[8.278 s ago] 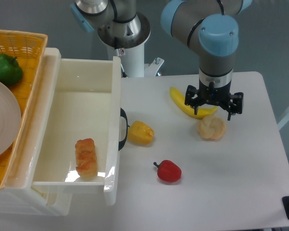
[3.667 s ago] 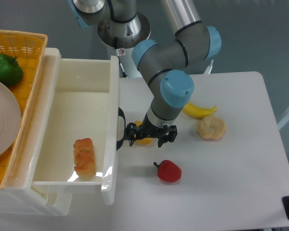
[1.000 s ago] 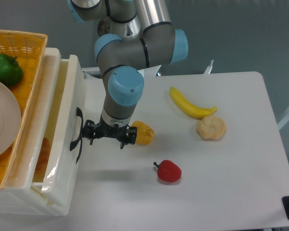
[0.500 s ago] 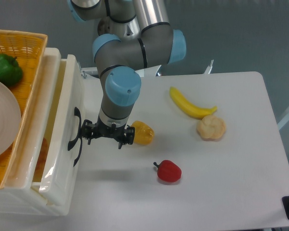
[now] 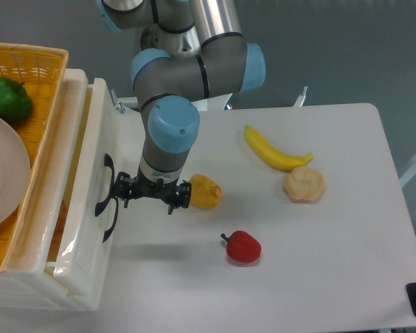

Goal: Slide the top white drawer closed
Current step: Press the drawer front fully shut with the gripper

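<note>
End effector [image 5: 151,196] sits against the glossy white plastic top drawer's [image 5: 90,180] curved black handle [image 5: 107,198]; I see its fingers apart, holding nothing.

gripper [image 5: 151,196] just right of the top white drawer [image 5: 97,208], left of pepper [image 5: 202,192].

Top white drawer [image 5: 90,201] nearly shut; tool [image 5: 151,195] against its black handle [image 5: 107,198], yellow pepper [image 5: 202,192] just beside.
</note>
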Tool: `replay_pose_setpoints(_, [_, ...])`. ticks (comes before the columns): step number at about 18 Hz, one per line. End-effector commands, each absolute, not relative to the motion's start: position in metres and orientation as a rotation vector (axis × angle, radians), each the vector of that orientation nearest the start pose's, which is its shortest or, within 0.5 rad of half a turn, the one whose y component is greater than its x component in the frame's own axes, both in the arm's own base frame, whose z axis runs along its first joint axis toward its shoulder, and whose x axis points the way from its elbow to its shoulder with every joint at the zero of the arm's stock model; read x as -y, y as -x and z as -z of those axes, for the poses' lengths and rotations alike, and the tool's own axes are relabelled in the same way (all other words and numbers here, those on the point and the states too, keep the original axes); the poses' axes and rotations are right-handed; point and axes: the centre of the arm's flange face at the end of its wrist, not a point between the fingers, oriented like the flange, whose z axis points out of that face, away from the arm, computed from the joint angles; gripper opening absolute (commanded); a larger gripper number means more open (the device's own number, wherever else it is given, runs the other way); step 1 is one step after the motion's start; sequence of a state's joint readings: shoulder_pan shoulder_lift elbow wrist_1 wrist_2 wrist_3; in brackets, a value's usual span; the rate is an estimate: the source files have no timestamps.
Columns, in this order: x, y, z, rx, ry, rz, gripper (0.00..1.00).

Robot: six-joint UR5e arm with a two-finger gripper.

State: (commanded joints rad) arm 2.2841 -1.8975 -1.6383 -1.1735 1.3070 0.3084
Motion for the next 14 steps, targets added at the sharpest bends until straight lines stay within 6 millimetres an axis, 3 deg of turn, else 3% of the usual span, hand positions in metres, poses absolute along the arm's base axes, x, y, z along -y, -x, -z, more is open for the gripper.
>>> replay_pose_setpoints(14, [-0.5605,0.2633,-0.3184,0.599,2.933,0.350,1.00])
